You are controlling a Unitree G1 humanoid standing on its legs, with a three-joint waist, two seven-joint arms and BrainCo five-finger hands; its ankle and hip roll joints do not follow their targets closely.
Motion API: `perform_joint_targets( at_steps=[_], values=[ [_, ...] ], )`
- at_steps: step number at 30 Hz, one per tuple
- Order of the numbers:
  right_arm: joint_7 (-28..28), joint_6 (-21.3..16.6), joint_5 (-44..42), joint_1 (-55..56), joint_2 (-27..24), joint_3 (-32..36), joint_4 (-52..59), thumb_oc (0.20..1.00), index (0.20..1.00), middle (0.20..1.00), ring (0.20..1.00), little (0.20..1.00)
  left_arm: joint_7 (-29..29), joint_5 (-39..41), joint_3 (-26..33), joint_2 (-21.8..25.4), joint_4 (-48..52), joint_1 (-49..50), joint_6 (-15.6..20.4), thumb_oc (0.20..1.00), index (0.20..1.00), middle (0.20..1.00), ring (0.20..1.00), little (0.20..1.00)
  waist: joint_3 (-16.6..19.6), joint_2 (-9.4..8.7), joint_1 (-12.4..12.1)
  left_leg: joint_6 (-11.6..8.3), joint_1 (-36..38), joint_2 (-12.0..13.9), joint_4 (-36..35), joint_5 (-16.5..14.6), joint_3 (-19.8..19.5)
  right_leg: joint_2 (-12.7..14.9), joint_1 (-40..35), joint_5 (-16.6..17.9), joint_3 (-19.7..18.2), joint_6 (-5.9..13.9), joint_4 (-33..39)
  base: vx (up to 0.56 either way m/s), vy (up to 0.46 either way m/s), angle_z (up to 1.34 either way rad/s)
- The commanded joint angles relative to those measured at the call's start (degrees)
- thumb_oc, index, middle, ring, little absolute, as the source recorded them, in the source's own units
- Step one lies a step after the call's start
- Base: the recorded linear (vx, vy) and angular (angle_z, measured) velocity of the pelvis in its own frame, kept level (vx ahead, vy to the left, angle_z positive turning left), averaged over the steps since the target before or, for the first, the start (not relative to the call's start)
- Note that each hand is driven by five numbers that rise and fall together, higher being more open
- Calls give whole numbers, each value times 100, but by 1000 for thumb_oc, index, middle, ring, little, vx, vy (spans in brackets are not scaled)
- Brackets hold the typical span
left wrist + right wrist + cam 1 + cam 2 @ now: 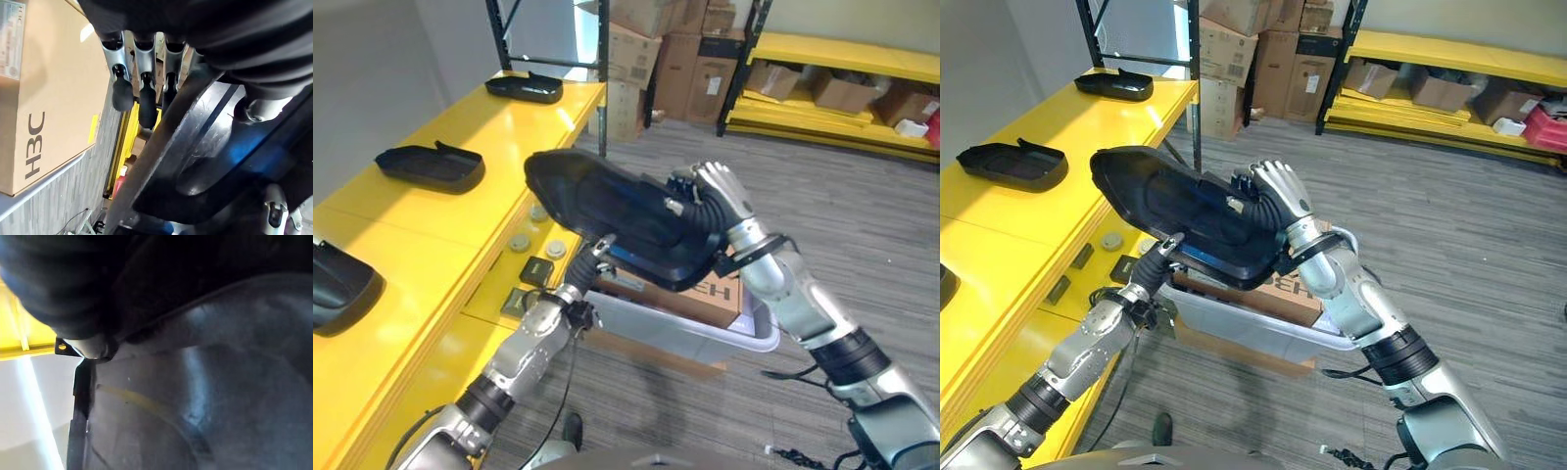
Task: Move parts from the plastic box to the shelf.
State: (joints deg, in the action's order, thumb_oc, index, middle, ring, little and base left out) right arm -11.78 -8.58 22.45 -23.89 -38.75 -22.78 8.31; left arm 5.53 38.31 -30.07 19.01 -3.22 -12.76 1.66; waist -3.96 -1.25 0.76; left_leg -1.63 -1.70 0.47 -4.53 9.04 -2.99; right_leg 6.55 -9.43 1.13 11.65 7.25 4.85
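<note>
Room: grey plank-patterned floor [862, 225], with stacked cardboard boxes [651, 59] at the far wall and a low yellow rack [842, 54] carrying more cartons on the robot's right.
Shelf: a long yellow shelf [431, 230] runs along the robot's left side, receding toward black uprights [603, 69] at its far end.
Parts on the shelf: three black moulded parts lie on it, well apart in a row, one at the far end [524, 88], one midway [431, 166], one nearest the robot [340, 284].
Plastic box: a pale translucent box [705, 338] sits on the floor beside the shelf, below the held part; a brown carton [690, 294] rests in it.
Held part: a large black moulded part [607, 215] is in the air above the box, between both hands, beside the shelf edge. Its long axis slants from the shelf side, where the rounded end sits higher, down toward the robot's right.
Right hand: the right hand [720, 196] is curled over the part's right end, fingers wrapped on its upper edge.
Left hand: the left hand [592, 257] reaches up under the part's lower edge; the left wrist view shows its fingers [142, 83] lying straight along the black rim, supporting it rather than clasping.
</note>
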Motion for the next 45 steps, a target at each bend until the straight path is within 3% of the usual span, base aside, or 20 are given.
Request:
perform_joint_targets(
  at_steps=[1, 8, 12, 13, 14, 15, 20, 24, 27, 28, 31, 33, 36, 40, 45],
  values=[
    [513, -751, -807, 43, 258, -637, 916, 200, 200, 200, 200, 200, 4, -393, 231, -398, 77, -706, 756, 200, 200, 200, 200, 200, 282, -131, -111, -272, 281, 377, 196, -834, -121, 251, 357, -206, -25, 122, -240, 0, 0, 0],
    [702, -908, -1596, 779, 256, -456, 1000, 200, 200, 200, 200, 200, 635, -1347, 877, -468, 63, -438, 1139, 200, 200, 200, 200, 200, 247, -175, -59, -276, 281, 382, 204, -837, -57, 249, 405, -201, -93, 129, -250, 5, -4, -2],
    [695, -1006, -2168, 1230, 578, -94, 948, 200, 200, 200, 200, 200, 902, -1911, 1130, -408, 51, -344, 1240, 200, 200, 200, 200, 200, 242, -159, -1, -285, 310, 409, 189, -840, -20, 229, 415, -211, -121, 123, -250, 12, -10, -8],
    [676, -1026, -2274, 1336, 647, 21, 941, 338, 338, 338, 338, 338, 931, -1985, 1176, -392, 68, -327, 1255, 200, 200, 200, 200, 200, 244, -153, 10, -288, 315, 414, 187, -840, -11, 227, 417, -213, -121, 124, -251, 6, -8, -7],
    [678, -1025, -2275, 1341, 647, 25, 944, 884, 884, 884, 884, 884, 932, -1985, 1173, -391, 69, -326, 1255, 200, 200, 200, 200, 200, 245, -154, 7, -288, 316, 414, 186, -840, -10, 227, 417, -213, -121, 124, -251, 7, -5, -5],
    [680, -1040, -2476, 1473, 740, 145, 877, 1000, 1000, 1000, 1000, 1000, 987, -2107, 1242, -355, 78, -297, 1275, 200, 200, 200, 200, 200, 244, -153, 20, -288, 316, 421, 188, -840, 1, 224, 419, -212, -122, 125, -255, 9, -6, -4],
    [537, -1120, -3136, 2131, 1129, 904, 674, 1000, 1000, 1000, 1000, 1000, 1214, -2835, 1550, -140, 232, -85, 1321, 200, 200, 200, 200, 200, 264, -144, 80, -294, 359, 458, 185, -855, 49, 212, 404, -230, -150, 120, -255, 10, -6, -2],
    [144, -1146, -2882, 2664, 1237, 1753, 337, 1000, 1000, 1000, 1000, 1000, 1384, -3508, 1951, 67, 363, 166, 1415, 200, 200, 200, 200, 200, 314, -138, 153, -304, 407, 478, 164, -875, 97, 190, 403, -244, -186, 124, -263, 32, -8, -3],
    [-225, -1126, -2709, 2968, 1431, 2291, -307, 1000, 1000, 1000, 1000, 1000, 1487, -3842, 2204, 146, 427, 332, 1434, 200, 200, 200, 200, 200, 325, -135, 198, -298, 435, 488, 150, -891, 132, 186, 392, -253, -218, 121, -263, 24, -4, -4],
    [-350, -1084, -2783, 3169, 1569, 2432, -1067, 1000, 1000, 1000, 1000, 1000, 1533, -4083, 2352, 223, 485, 434, 1422, 200, 200, 200, 200, 200, 315, -143, 215, -291, 452, 485, 146, -900, 149, 184, 392, -252, -231, 123, -263, 9, -5, -6],
    [-271, -1023, -3026, 3361, 1678, 2445, -1642, 1000, 1000, 1000, 1000, 1000, 1544, -4250, 2444, 306, 613, 478, 1436, 200, 200, 200, 200, 200, 288, -152, 224, -283, 450, 486, 161, -905, 146, 184, 408, -249, -242, 119, -280, 1, -1, -1],
    [-120, -868, -3068, 3446, 1661, 2279, -2680, 1000, 1000, 1000, 1000, 1000, 1441, -4239, 2535, 402, 818, 524, 1530, 200, 200, 200, 200, 200, 259, -172, 207, -294, 453, 491, 158, -904, 148, 181, 408, -258, -228, 124, -294, 0, 0, 0],
    [-142, -515, -2417, 3447, 1664, 1931, -4319, 1000, 1000, 1000, 1000, 1000, 1272, -4169, 2589, 520, 1143, 646, 1733, 200, 200, 200, 200, 200, 218, -179, 116, -307, 488, 514, 164, -959, 121, 162, 376, -312, -210, 123, -307, 20, -40, 3],
    [-37, -358, -1864, 3428, 1763, 1481, -5044, 1000, 1000, 1000, 1000, 1000, 1279, -4127, 2690, 603, 1466, 784, 1858, 200, 200, 200, 200, 200, 145, -152, 20, -337, 457, 572, 241, -940, 20, 101, 379, -375, -215, 77, -378, -12, -67, -1],
    [104, -284, -1919, 3197, 1974, 1158, -5820, 1000, 1000, 1000, 1000, 1000, 1234, -3947, 2762, 606, 1688, 888, 1894, 200, 200, 200, 200, 200, -56, -94, -120, -440, 302, 671, 378, -838, -216, -21, 372, -475, -68, -47, -476, -35, -113, 5]
  ],
)
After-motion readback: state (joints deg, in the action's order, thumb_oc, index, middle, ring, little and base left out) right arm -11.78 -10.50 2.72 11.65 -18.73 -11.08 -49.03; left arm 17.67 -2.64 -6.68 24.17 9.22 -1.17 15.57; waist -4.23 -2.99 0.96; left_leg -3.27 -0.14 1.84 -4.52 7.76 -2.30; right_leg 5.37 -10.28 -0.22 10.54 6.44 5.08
